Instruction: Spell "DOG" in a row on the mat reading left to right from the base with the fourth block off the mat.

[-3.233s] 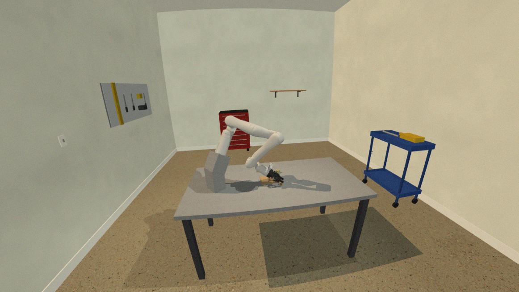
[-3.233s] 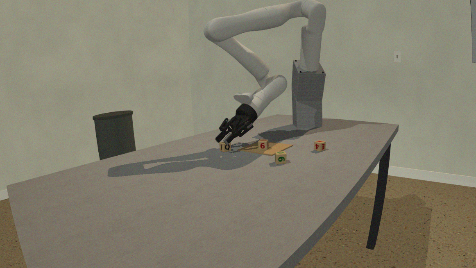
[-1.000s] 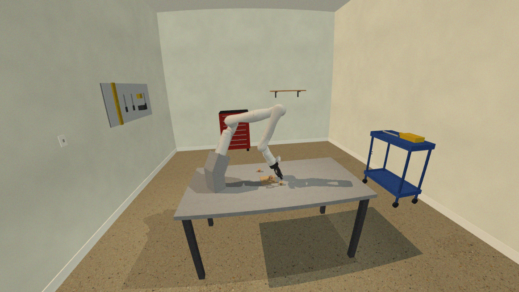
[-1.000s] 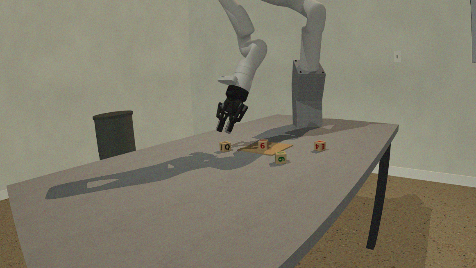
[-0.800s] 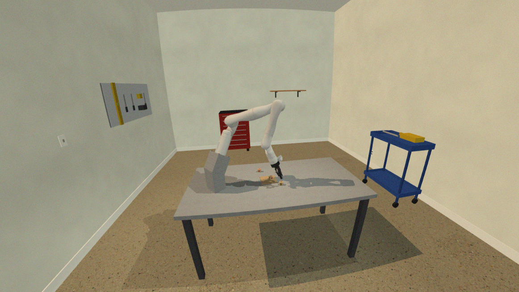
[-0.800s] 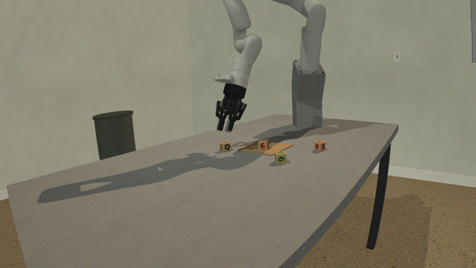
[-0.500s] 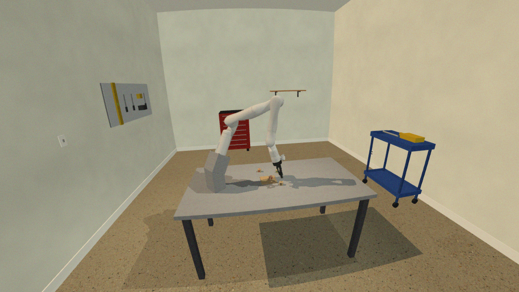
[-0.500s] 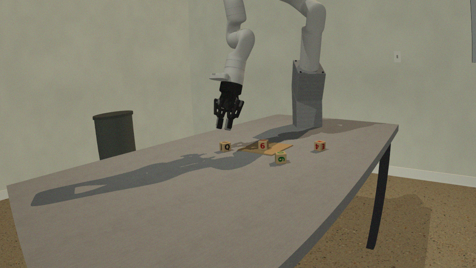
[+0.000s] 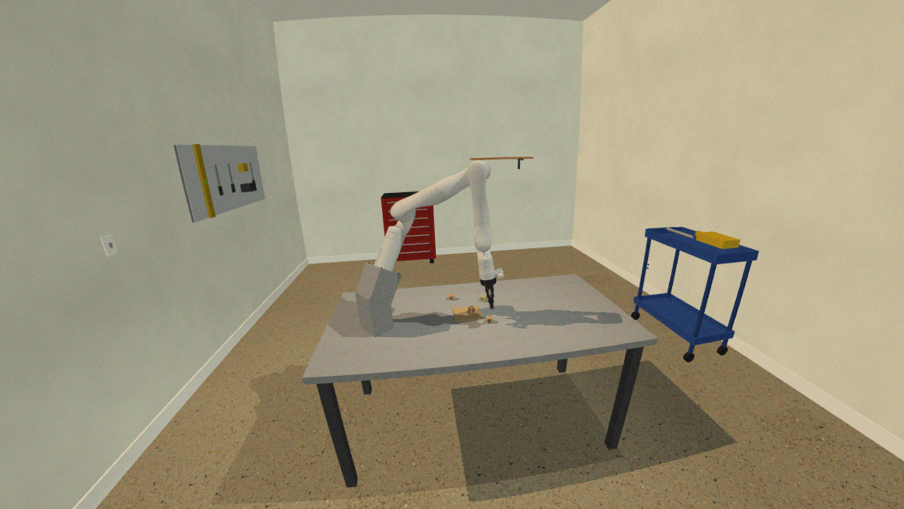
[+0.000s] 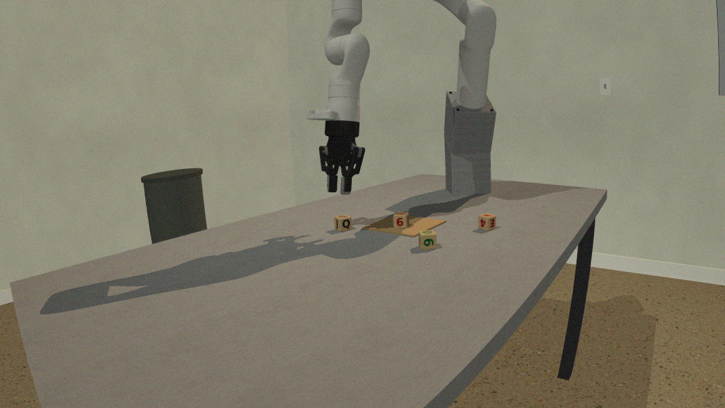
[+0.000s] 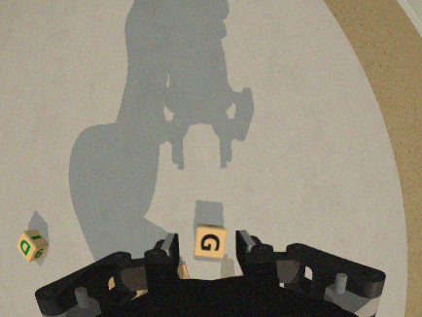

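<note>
one block (image 9: 471, 309) (image 10: 400, 220) on tan mat (image 9: 460, 314) (image 10: 430, 226), three others off it

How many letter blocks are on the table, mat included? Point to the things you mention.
4. In the exterior view, the red-6 block (image 9: 471, 309) (image 10: 400, 221) sits on the mat (image 9: 460, 311) (image 10: 431, 224); the Q block (image 9: 488, 319) (image 10: 342, 223) (image 11: 210, 241) is left, the green-6 block (image 9: 482, 297) (image 10: 427, 240) (image 11: 32, 245) in front, the E block (image 9: 450, 296) (image 10: 486, 221) right.

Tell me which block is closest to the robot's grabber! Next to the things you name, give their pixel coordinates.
The block with the black G on top and a black Q on its side (image 9: 483, 297) (image 10: 342, 223) (image 11: 210, 241). It's below the open gripper (image 9: 491, 307) (image 10: 339, 192) (image 11: 207, 243); the others sit farther away.
</note>
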Tool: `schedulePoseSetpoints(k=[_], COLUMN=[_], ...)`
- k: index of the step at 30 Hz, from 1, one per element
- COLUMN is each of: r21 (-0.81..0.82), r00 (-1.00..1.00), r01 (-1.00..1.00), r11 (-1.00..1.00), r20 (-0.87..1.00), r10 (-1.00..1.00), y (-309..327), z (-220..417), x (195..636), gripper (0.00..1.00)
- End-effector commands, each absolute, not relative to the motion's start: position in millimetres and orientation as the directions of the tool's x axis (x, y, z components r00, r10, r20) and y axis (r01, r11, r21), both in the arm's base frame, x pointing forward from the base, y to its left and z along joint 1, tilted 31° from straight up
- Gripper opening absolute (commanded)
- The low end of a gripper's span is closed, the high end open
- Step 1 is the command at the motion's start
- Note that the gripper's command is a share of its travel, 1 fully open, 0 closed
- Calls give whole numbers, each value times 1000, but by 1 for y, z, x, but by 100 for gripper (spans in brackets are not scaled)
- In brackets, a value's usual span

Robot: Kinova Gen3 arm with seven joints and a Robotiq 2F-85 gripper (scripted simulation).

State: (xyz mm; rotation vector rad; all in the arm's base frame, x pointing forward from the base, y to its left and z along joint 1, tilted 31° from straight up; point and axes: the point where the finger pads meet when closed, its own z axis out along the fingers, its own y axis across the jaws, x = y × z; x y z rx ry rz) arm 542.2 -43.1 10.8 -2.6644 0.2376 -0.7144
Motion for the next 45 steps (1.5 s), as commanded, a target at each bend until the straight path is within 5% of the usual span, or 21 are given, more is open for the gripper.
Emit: schedulePoseSetpoints(k=[1, 32, 33, 45], r21=[-396, -398, -398, -372], r00=[870, 918, 918, 921], r01=[-76, -76, -76, -2], r11=[-915, -914, -914, -928], r20=[422, 329, 329, 362], r10=[-255, -220, -220, -147], y=[-49, -50, -50, -48], z=[12, 16, 16, 15], x=[544, 541, 541, 537], gripper=[46, 46, 100, 100])
